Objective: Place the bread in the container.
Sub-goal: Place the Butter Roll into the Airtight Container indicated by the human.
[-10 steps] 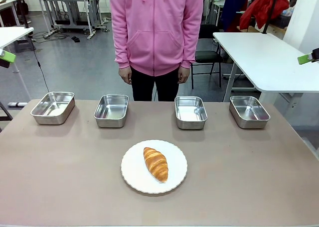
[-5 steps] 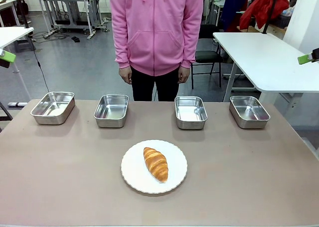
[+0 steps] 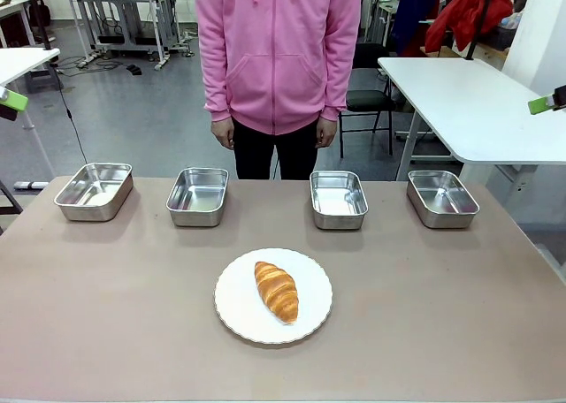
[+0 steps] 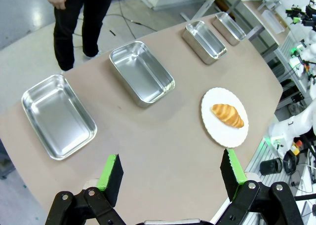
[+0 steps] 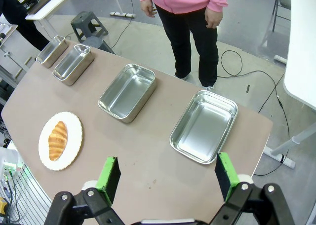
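"Where was the bread when you looked?"

"I saw the croissant [image 3: 277,292] lying on the white plate [image 3: 233,304], on my side of the table [image 3: 442,323], about midway across."

"And the container?"

"Four steel trays [image 3: 197,196] sat in a row along the far edge, well apart from the plate. I couldn't tell which one was meant. A person [image 3: 279,58] in pink stood behind them, hands down."

"Jaws?"

"The left gripper [image 4: 171,166] hung above the table, jaws wide apart, holding nothing. The right gripper [image 5: 167,168] was the same."
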You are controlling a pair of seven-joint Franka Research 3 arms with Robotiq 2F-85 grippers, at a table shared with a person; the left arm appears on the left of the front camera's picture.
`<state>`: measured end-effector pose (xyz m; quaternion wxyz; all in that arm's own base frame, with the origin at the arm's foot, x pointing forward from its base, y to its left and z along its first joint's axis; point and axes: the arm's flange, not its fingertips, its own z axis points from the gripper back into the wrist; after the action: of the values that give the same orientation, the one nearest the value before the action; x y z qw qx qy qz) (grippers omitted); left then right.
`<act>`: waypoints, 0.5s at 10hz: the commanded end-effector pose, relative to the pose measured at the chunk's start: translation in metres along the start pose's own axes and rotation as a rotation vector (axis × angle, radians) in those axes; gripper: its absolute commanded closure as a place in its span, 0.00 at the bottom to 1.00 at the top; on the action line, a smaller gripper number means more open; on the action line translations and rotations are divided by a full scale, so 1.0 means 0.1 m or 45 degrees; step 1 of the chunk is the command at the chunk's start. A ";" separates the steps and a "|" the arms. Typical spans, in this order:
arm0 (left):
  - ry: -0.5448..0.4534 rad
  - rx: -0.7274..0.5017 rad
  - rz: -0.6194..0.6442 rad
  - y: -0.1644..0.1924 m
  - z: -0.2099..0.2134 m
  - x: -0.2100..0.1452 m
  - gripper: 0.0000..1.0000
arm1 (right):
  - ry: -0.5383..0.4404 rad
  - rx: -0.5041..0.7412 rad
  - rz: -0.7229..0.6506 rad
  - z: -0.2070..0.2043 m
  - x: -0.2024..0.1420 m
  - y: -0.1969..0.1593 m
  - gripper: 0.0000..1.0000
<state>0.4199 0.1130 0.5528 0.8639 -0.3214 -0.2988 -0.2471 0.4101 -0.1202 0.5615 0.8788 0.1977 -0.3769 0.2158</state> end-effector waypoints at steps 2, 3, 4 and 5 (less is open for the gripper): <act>-0.004 -0.009 -0.007 -0.01 0.02 -0.01 0.00 | -0.022 0.013 0.001 -0.01 0.00 0.00 0.00; -0.004 -0.009 -0.007 -0.01 0.02 -0.01 0.00 | -0.022 0.013 0.001 -0.01 0.00 0.00 0.00; -0.004 -0.009 -0.007 -0.01 0.02 -0.01 0.00 | -0.022 0.013 0.001 -0.01 0.00 0.00 0.00; -0.004 -0.009 -0.007 -0.01 0.02 -0.01 0.00 | -0.022 0.013 0.001 -0.01 0.00 0.00 0.00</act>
<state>0.4199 0.1130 0.5528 0.8639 -0.3214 -0.2988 -0.2471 0.4101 -0.1202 0.5615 0.8788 0.1977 -0.3769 0.2158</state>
